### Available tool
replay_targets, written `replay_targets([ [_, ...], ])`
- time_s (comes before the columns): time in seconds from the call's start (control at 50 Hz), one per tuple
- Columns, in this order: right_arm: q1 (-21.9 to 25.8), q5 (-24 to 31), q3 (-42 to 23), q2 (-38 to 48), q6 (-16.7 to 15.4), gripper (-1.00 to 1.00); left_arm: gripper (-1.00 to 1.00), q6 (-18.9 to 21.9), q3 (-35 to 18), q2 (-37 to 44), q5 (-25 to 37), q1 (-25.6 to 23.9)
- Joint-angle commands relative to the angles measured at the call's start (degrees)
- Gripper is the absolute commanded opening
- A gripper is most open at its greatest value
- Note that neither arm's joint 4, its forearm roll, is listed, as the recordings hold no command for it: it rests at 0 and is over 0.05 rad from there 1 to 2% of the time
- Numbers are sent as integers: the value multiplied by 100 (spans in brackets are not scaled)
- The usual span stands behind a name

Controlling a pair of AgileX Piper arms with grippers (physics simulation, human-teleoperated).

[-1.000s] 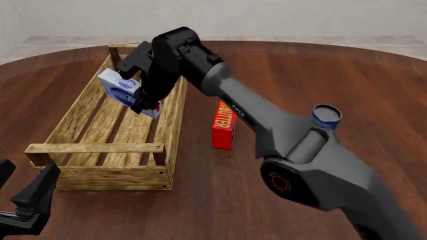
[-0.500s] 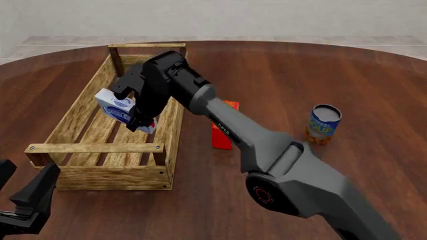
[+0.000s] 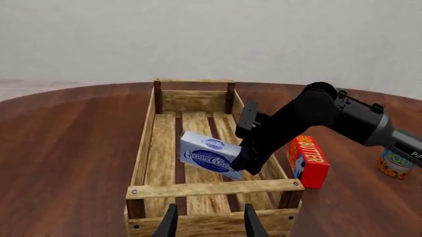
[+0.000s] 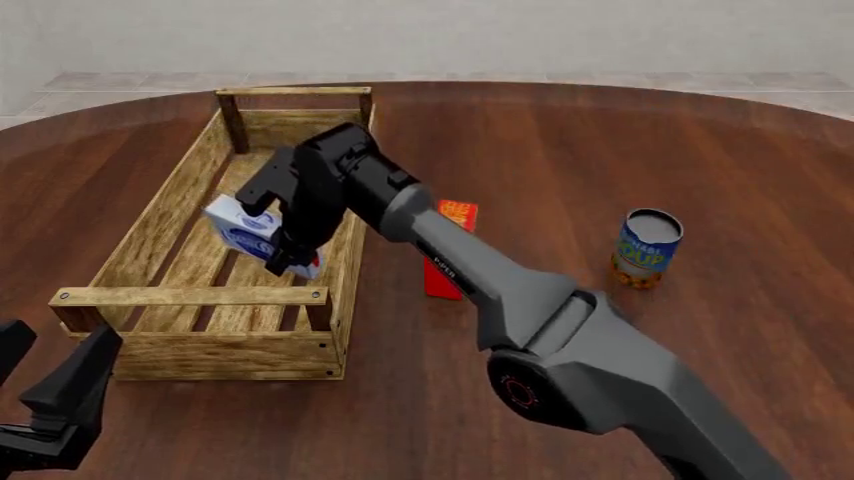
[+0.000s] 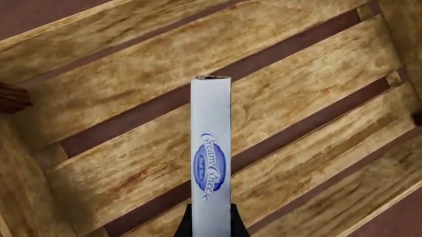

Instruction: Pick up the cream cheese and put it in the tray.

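Both right fingers (image 5: 230,223) clamp the cream cheese (image 4: 246,229) inside the tray (image 4: 144,228); left fingers (image 3: 251,223) apart

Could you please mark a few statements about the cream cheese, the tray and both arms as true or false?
1. The right gripper holds the cream cheese inside the tray. True.
2. The butter box lies in the tray. False: it stands on the table, outside the tray's right wall.
3. The left gripper holds the soup can. False: its jaws are open and empty.
4. The cream cheese is held tilted. True.
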Motion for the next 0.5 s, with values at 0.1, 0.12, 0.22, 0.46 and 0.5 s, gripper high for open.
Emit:
replay_targets([
  [0.1, -11, 46, -33, 70, 48, -100, 100, -44, 26, 12, -25, -24],
  [0.12, -8, 42, -34, 85, 54, -100, 100, -43, 27, 13, -26, -28],
  [0.22, 18, 11, -37, 161, 92, -100, 100, -61, 23, 43, -41, -18],
  [0.46, -14, -9, -40, 182, 135, -100, 100, -53, 39, 141, -138, -22],
  [0.5, 9, -27, -41, 159, 176, -100, 100, -52, 43, 153, -150, -25],
])
